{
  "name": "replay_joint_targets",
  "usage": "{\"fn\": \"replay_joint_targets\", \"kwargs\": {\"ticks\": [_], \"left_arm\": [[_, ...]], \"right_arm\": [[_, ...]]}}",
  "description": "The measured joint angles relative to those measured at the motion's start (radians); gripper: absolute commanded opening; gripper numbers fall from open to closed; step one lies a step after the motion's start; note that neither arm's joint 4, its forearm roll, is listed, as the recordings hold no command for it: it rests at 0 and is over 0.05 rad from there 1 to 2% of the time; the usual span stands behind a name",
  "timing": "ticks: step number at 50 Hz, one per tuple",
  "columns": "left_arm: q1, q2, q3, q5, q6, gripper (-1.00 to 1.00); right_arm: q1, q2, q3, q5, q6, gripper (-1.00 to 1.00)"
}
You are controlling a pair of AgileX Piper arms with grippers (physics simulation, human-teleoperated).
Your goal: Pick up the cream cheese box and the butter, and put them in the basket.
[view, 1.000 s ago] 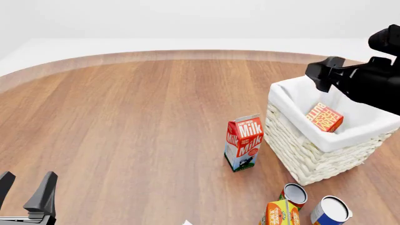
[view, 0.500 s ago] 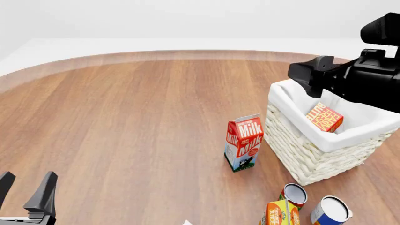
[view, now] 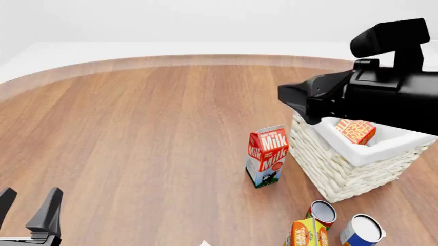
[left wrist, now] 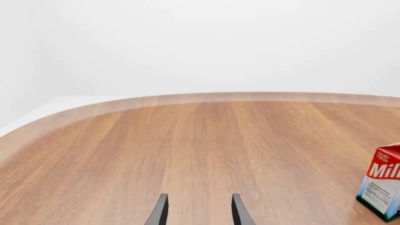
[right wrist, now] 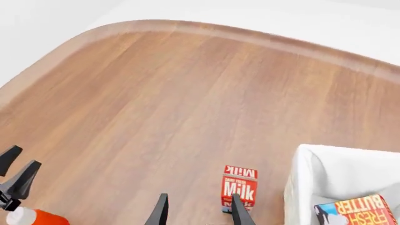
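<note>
Two pincers are mine. My right pincer [right wrist: 196, 211] hangs above the table [view: 137, 128] with its fingers apart and nothing between them, by the far-left corner of the basket [view: 342, 174]. The butter [view: 356, 131] lies tilted inside the basket, against the white lining. A Milk carton [view: 266, 156] stands upright just beside the basket, at its 9 o'clock. My left pincer [view: 27, 212] sits low at the table's 7 o'clock, fingers spread, holding nothing. Two cans [view: 361, 230] and a small orange carton [view: 308, 233] stand at the basket's 6 o'clock.
</note>
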Motion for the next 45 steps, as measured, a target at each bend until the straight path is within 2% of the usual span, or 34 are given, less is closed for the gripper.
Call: {"fn": "replay_joint_targets", "kwargs": {"ticks": [19, 45], "left_arm": [[0.0, 0.0, 0.0, 0.0, 0.0, 1.0], [0.0, 0.0, 0.0, 0.0, 0.0, 1.0]], "right_arm": [[0.148, 0.06, -0.023, -0.002, -0.045, 1.0], [0.297, 0.213, -0.083, 0.014, -0.1, 1.0]]}}
